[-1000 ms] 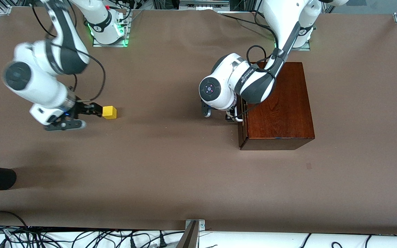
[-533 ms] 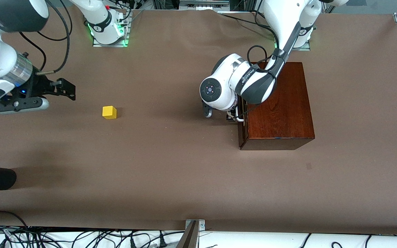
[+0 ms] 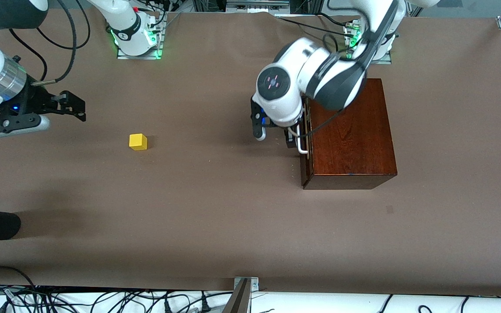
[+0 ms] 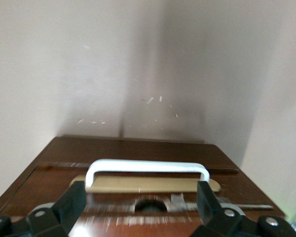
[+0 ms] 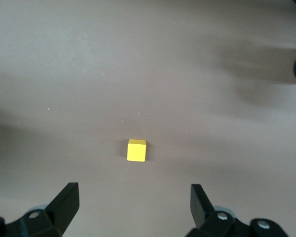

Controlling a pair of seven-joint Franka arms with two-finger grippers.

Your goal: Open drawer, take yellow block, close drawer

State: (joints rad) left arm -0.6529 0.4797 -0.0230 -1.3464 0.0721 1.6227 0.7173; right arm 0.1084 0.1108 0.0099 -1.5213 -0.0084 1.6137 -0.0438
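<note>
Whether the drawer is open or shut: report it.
Shut. The drawer front sits flush with the wooden box, no pale tray showing. The left gripper, open, hangs at the white handle.

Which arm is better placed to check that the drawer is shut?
Left, probably. The left gripper hangs open right at the drawer handle. The right gripper, open too, is high up, well away from the yellow block, toward the right arm's end.

Brown table w/ yellow block & mahogany box on it, well apart.
</note>
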